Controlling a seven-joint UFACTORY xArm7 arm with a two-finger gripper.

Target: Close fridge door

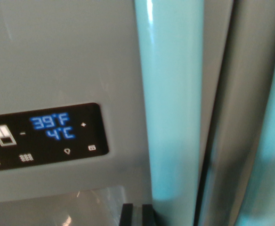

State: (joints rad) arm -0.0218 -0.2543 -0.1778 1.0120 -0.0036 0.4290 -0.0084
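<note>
A dark, narrow seam [204,188] is seen right of the upright door handle [173,108]; flat door panel [57,52] lies unobstructed to its left.

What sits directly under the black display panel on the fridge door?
Below the display panel, a recess opens in the door, apparently a dispenser bay with a glossy back. Its lower part is out of frame, and the claw tips cover its right corner.
</note>
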